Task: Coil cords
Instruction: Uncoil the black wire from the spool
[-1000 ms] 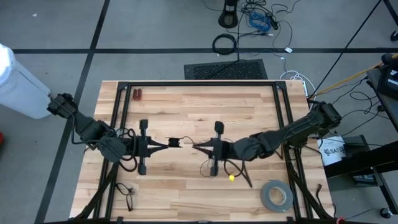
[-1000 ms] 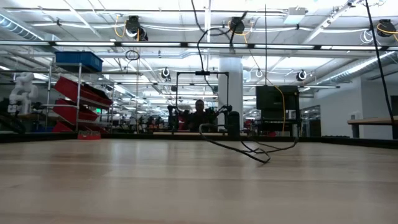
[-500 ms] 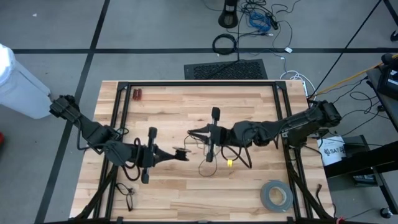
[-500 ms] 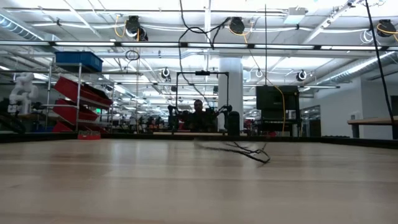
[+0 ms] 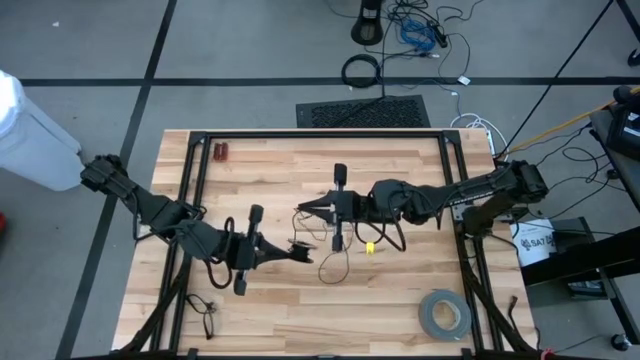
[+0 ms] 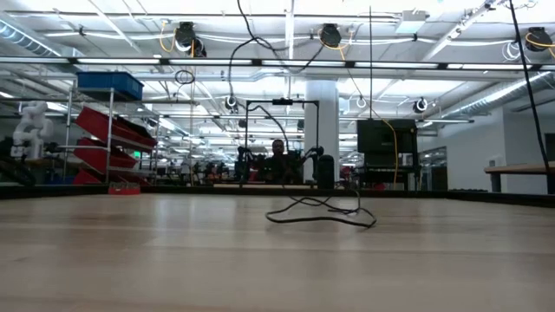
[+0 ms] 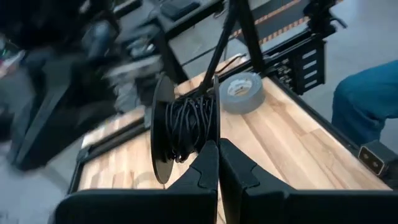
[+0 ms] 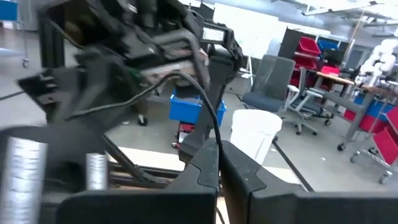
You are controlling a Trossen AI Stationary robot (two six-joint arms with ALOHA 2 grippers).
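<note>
The coiling looks partly done, with a fair stretch of cord left to gather. The left hand (image 5: 296,249) is over the middle of the table (image 5: 420,160), its fingers pinched fully together on a small black bundle (image 7: 186,127) of wound cord; in the left wrist view that bundle sits just past the fingertips, several turns thick, against a flat dark disc (image 7: 163,134) that may be a spool, though I cannot tell for sure. The right hand (image 5: 304,209) hangs close by, a little farther from the table's near edge, also closed tight, with a thin strand (image 8: 186,87) running out from between its fingertips. From the two hands the loose cord (image 5: 335,262) drops to the table and lies there in an open loop, which the low view shows as slack curls (image 6: 321,211) resting on the wood with a strand rising out of frame. A small yellow tag hangs on the right arm's own cable. So the wound part is in hand, and the slack on the table remains to be taken up, I judge. A grey tape roll (image 5: 444,314) sits apart near the table's corner.
</note>
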